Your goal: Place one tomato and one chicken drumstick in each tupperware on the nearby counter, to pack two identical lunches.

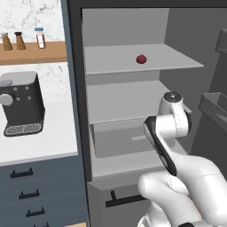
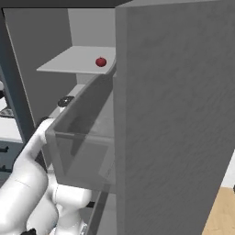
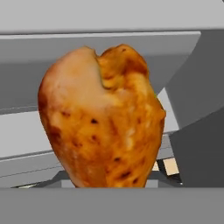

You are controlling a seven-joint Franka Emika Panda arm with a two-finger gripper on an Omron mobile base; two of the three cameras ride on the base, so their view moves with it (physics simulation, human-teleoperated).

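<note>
A golden-brown chicken drumstick (image 3: 103, 118) sits very close in the hand view, bulbous end up, in front of pale grey fridge shelves. Its lower end drops to where my fingers rise, so it hides them; my gripper looks shut on it. My white arm (image 1: 170, 124) reaches into the open fridge at the level of the lower shelves, and the hand is hidden behind the forearm. One red tomato (image 1: 141, 59) (image 2: 101, 62) lies on the upper shelf. The white counter (image 1: 44, 137) is to the left of the fridge. The tupperware is out of view.
A dark coffee machine (image 1: 20, 104) stands on the counter, with shakers (image 1: 20, 41) on a wooden ledge above. The open fridge door (image 2: 174, 114) and its bin (image 2: 78, 137) crowd the right side. A grey fridge drawer (image 1: 119, 137) sits below the shelves.
</note>
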